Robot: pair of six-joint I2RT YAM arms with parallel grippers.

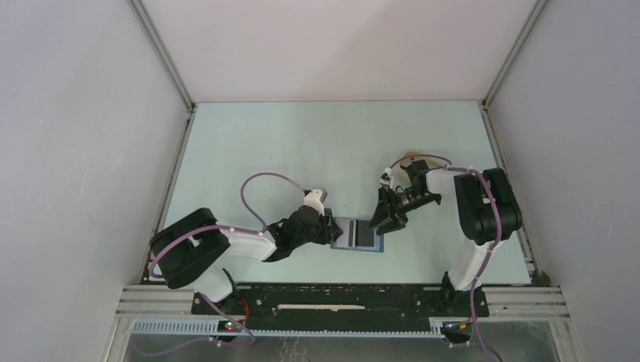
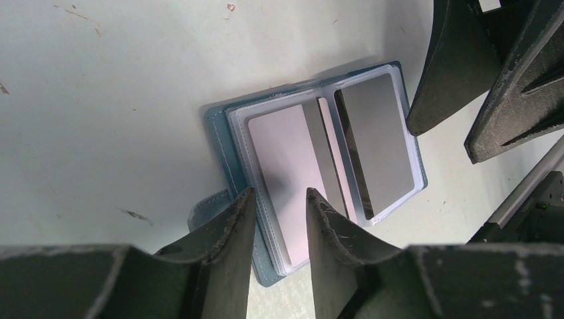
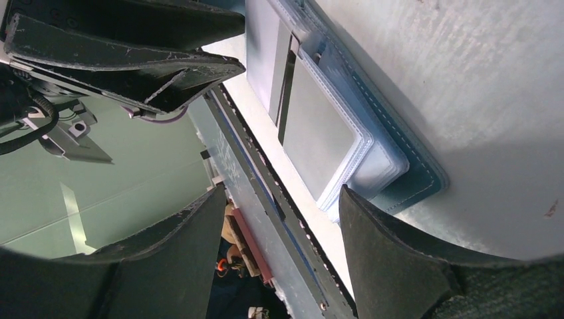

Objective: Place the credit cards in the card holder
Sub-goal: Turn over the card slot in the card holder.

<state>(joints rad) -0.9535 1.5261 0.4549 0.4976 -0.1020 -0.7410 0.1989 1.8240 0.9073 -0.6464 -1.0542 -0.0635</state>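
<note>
The blue card holder [image 1: 358, 234] [image 2: 216, 133] [image 3: 416, 169] lies open on the table between the two arms. A pale pinkish card [image 2: 282, 156] with a dark stripe sits in its left page, and a grey card [image 2: 379, 143] [image 3: 316, 133] in its right page. My left gripper [image 1: 332, 228] [image 2: 279, 193] stands over the near edge of the left page, fingers a little apart, one at the page's outer edge and one on the pale card. My right gripper [image 1: 383, 217] [image 3: 282, 193] is open at the holder's right edge with nothing between its fingers. In the left wrist view the right gripper's fingers [image 2: 459, 66] hang close above the grey card.
A beige object [image 1: 412, 155] shows partly behind the right arm's wrist. The black and metal mounting rail [image 1: 340, 298] runs along the near table edge, close below the holder. Grey walls enclose the table on the left, right and back.
</note>
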